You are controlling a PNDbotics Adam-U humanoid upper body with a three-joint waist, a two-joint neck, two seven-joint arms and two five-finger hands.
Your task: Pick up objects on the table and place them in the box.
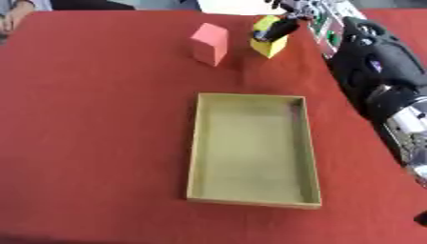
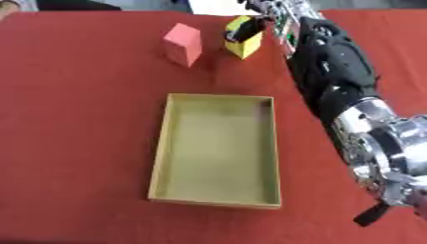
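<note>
Left eye view puts your right hand (image 1: 279, 27) at the yellow block (image 1: 269, 44) on the far side of the red table (image 1: 100, 119), dark fingers curled over the block's top as if pinching it. You appear to be at the grasp step for the first object; the box (image 1: 193, 157) sits empty nearer you. Next you would need to lift the block clear and carry it back over the box's far rim. The pink block (image 1: 209, 44) stands just left of the yellow one, untouched. Your left hand shows nowhere.
</note>
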